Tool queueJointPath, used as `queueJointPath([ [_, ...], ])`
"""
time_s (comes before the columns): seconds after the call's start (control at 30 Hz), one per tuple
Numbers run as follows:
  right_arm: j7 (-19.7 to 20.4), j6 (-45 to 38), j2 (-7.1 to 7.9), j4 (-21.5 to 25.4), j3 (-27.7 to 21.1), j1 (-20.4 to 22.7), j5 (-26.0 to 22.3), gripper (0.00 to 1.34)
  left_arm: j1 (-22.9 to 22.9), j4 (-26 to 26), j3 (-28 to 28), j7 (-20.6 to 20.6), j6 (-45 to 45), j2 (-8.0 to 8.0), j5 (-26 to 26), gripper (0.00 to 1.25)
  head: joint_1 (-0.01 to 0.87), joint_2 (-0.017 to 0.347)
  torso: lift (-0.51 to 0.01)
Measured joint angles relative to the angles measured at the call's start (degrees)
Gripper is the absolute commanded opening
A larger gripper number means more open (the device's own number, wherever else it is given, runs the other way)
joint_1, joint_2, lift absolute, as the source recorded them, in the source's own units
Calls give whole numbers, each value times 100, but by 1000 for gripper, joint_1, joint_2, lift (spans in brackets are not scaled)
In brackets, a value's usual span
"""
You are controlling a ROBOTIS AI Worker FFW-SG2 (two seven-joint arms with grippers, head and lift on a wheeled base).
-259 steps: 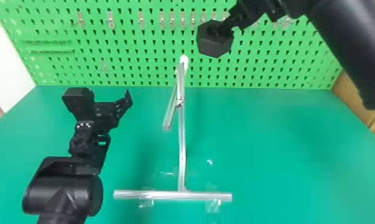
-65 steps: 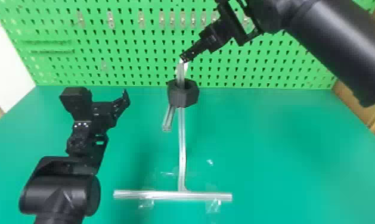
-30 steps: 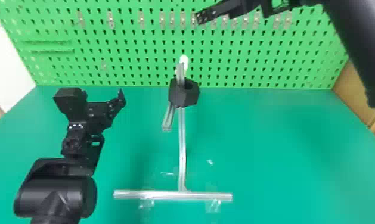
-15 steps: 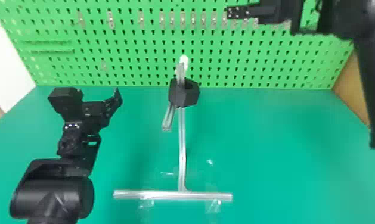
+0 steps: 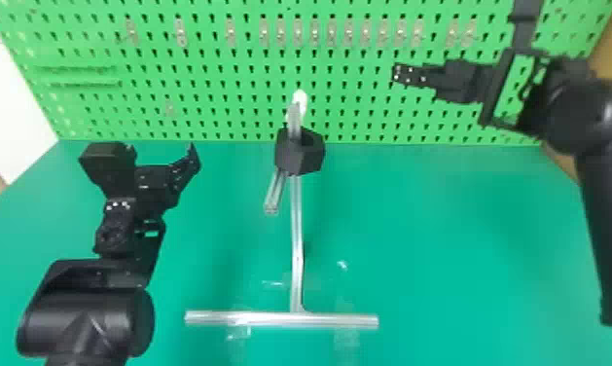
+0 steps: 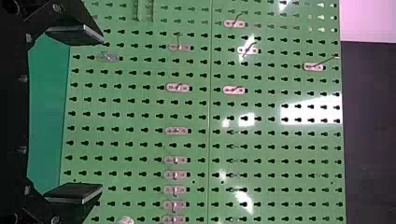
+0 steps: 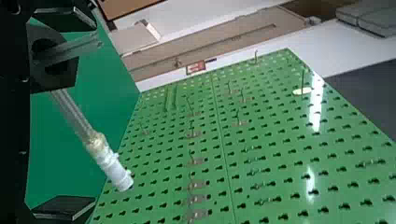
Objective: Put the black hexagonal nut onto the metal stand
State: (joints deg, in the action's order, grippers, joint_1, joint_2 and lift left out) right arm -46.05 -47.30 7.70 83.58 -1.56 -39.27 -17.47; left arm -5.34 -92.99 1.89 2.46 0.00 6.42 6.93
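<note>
While the nut [image 5: 288, 159] is encircling a bar of the stand [image 5: 297, 243], the right gripper [image 5: 398, 74] is hovering well apart — fingers spread, grasping nothing — and the left gripper [image 5: 162, 153] is gaping empty.

Black nut [image 5: 288, 159], earlier held up in my right gripper [image 5: 399, 74], now sits around the metal stand [image 5: 296, 243]. Right gripper has let go and backed off rightward. Left gripper [image 5: 161, 148] has drifted (only slightly) outward.
</note>
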Motion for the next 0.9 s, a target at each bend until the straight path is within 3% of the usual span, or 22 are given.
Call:
queueJointPath([
  [0.33, 783, 730, -145, 0, -315, 764, -270, 1336, -15, 0, -24, 0, 0, -8, 30, 1083, 693, 81, -1],
  [0.47, 1319, 1093, -244, 0, -376, 1082, -277, 1336, -19, 0, -27, 0, 0, -9, 40, 1083, 693, 81, -1],
  [0.9, 2830, 2488, -486, 1, -388, 1764, 88, 1327, -20, 3, -16, 17, 0, -9, 37, 1083, 693, 81, -1],
])
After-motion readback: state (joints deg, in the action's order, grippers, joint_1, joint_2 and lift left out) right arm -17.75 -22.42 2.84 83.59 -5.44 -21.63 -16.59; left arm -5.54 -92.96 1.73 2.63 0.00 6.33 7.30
